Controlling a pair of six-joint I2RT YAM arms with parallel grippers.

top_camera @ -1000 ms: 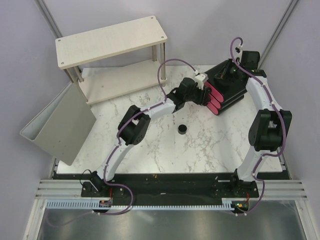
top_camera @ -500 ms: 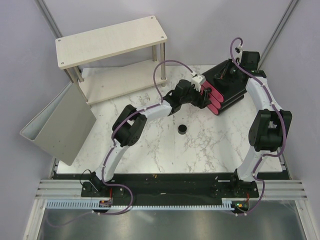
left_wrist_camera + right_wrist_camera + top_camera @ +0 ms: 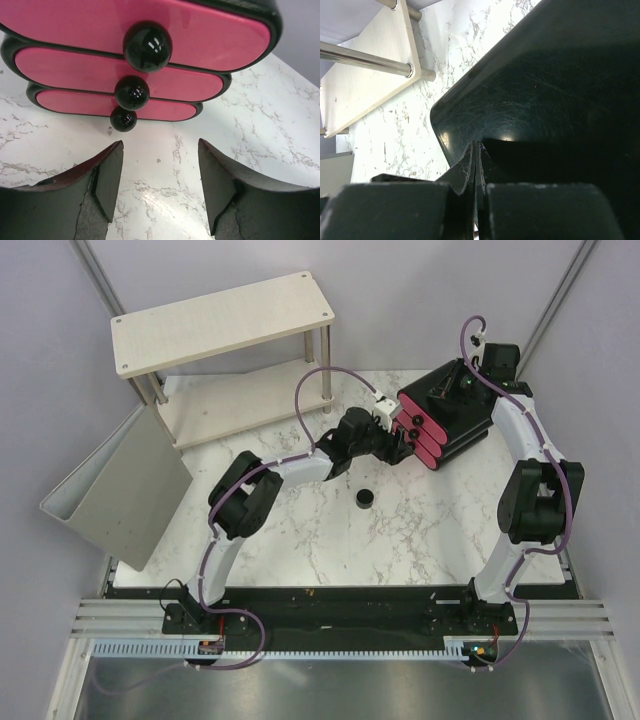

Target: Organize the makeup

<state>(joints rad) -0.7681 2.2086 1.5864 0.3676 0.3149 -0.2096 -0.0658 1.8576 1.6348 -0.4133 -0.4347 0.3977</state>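
Observation:
A round black jar (image 3: 364, 498) stands on the marble table, near the middle. The other makeup is out of view. My left gripper (image 3: 397, 443) is open and empty. It hovers low over the table just in front of the black box with pink drawer fronts (image 3: 445, 425). In the left wrist view, my left gripper (image 3: 160, 167) faces three pink fronts, each with a black knob (image 3: 131, 92). My right gripper (image 3: 466, 382) is shut and its tips rest on the box's black top (image 3: 545, 90), as the right wrist view shows (image 3: 479, 150).
A pale wooden two-tier shelf (image 3: 220, 320) stands at the back left and also shows in the right wrist view (image 3: 365, 75). A grey bin (image 3: 120, 490) leans at the table's left edge.
My left gripper has drawn back a little to the left, away from the pink drawer fronts, so more of them shows. The right arm and the jar have not moved.

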